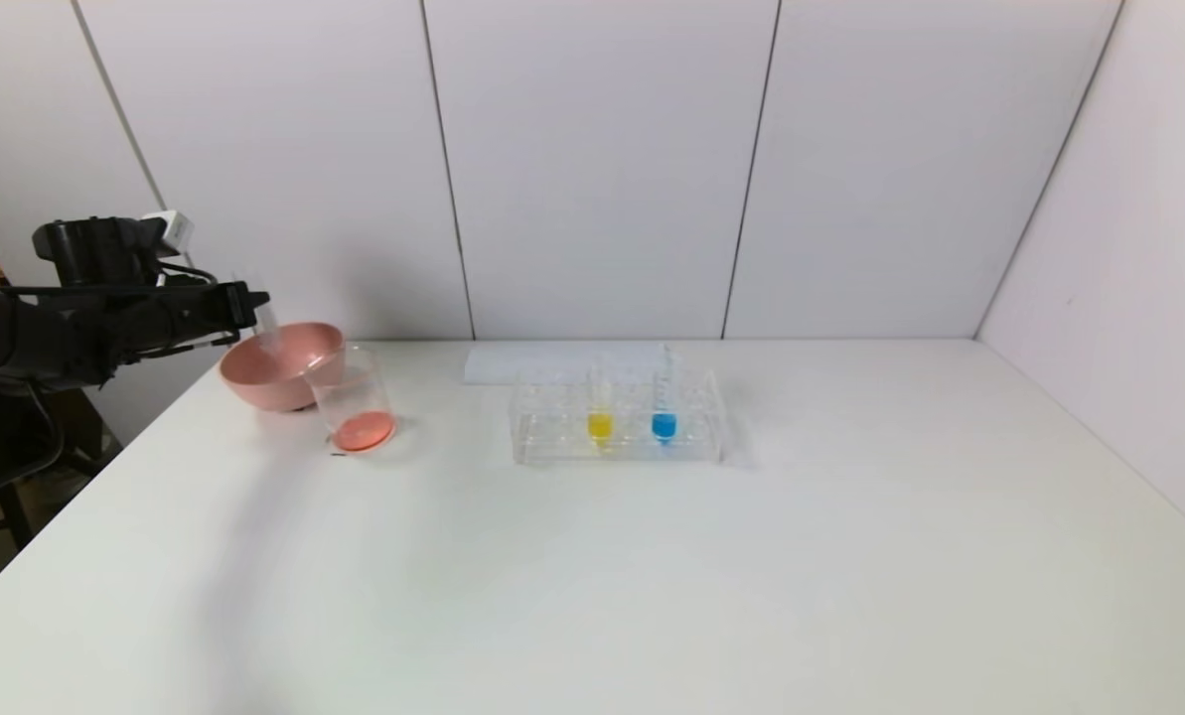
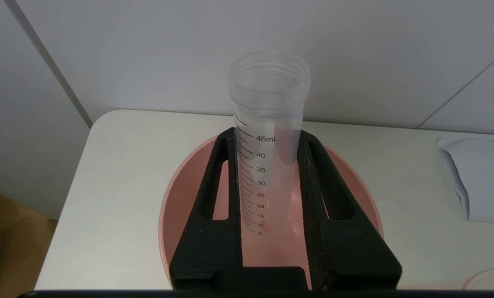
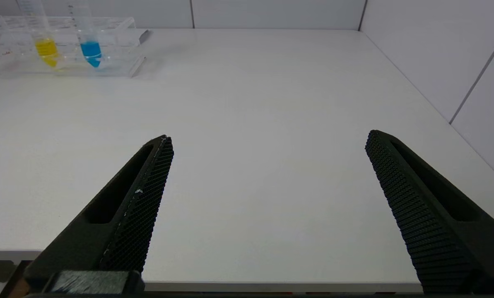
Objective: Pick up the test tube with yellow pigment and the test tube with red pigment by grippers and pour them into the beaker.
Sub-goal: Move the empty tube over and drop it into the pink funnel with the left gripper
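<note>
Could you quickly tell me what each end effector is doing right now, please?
Left end effector: shut on the emptied test tube, above the pink bowl.
Right end effector: open, empty, low over the table.

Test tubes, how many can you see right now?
3: an empty tube clamped in the left gripper above the pink bowl, and yellow and blue tubes in the rack.

The left arm is held out at the table's far left, raised above the surface, and its left gripper (image 2: pixel 267 145) is clamped on both sides of the empty test tube. The right gripper (image 3: pixel 267 145) is held low over the table's near edge with its fingers (image 3: pixel 143 198) spread wide and nothing between them.
</note>
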Available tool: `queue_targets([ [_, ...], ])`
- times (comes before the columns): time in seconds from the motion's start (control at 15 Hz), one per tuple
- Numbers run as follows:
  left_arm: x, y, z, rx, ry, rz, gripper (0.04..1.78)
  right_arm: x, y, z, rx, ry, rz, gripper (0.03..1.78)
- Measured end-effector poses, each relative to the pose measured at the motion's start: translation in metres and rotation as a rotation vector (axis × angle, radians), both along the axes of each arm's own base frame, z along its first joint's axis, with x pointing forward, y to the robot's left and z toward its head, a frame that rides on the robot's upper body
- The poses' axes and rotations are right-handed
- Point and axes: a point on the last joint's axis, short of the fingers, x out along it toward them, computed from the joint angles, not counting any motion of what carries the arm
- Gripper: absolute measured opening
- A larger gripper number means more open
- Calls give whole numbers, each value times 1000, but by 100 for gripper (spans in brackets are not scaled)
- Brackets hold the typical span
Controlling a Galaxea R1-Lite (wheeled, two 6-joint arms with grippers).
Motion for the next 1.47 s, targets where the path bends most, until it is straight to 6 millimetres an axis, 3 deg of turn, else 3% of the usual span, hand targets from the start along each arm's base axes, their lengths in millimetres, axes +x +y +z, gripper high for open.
queue_targets([
  [0.6, 16, 11, -25, -8, 30, 11, 43, 0, 0, 0, 0, 0, 0, 170],
  [1.47, 19, 16, -31, -6, 36, 21, 43, 0, 0, 0, 0, 0, 0, 170],
])
